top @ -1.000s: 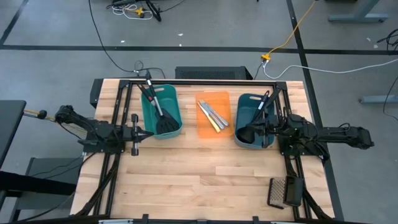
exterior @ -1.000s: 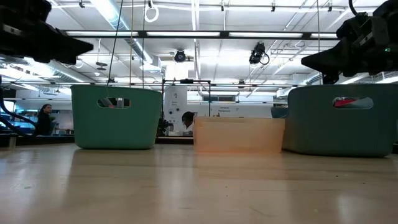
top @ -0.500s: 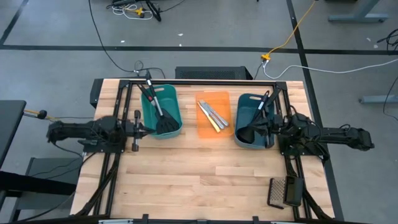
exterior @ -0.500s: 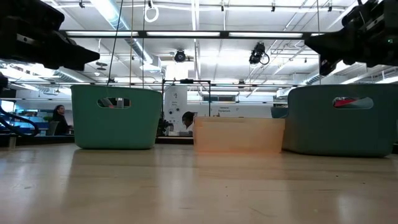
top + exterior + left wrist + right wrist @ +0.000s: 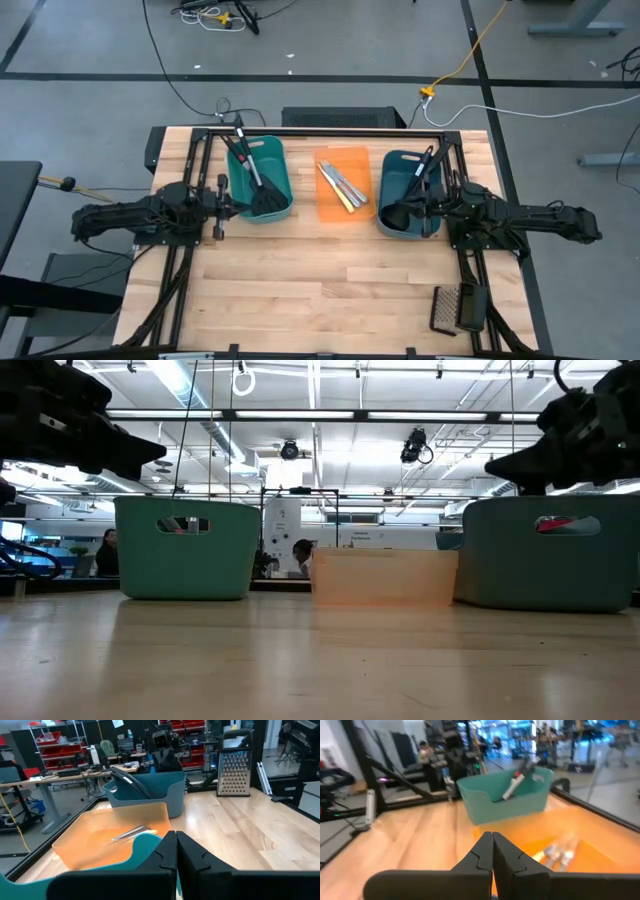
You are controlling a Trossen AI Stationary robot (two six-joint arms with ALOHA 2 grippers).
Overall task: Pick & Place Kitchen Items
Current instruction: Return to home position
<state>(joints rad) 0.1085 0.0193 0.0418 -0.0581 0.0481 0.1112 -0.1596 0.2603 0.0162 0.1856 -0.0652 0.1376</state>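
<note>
left gripper [image 5: 176, 837], pressed together, hangs at eight o'clock of the left tub [image 5: 284, 165]. right gripper [image 5: 492, 838], likewise pressed together, overhangs the right tub [image 5: 384, 176] at four o'clock.

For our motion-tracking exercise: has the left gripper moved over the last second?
Yes, slightly: in the low view the left gripper has dropped lower and edged toward the left teal tub.

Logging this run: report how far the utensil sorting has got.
Done: black spatulas sit in the left teal tub, knives lie in the orange tray, and black ladles sit in the right teal tub. In hand: nothing; the left gripper and right gripper are shut and empty beside the tubs. Left: no utensil shows outside them; only the grater lies loose.
</note>
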